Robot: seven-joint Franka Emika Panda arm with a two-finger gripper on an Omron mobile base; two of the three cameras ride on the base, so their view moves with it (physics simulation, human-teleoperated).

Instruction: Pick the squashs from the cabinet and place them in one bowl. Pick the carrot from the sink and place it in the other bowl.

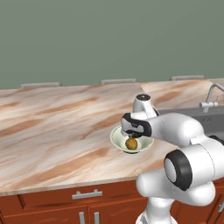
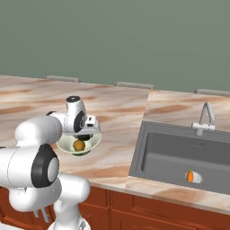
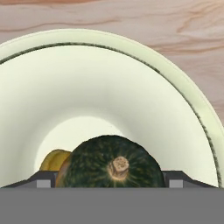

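Small dark green round squash, stem nub up, is held in the pale green-cream flaring bowl, directly under the end effector. Fingers stand apart at either flank, clamped on it. A yellow-orange piece sits beside the squash. The bowl rests on the marbled countertop. The orange carrot lies in the dark grey sink, well apart from the bowl. Nothing appears to obstruct a release.

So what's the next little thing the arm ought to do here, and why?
Probably lower the squash a little and let it go in the pale green-cream bowl. The dark green squash is still held between the gripper fingers, not yet released, while the stubby orange carrot lies waiting in the dark grey sink.
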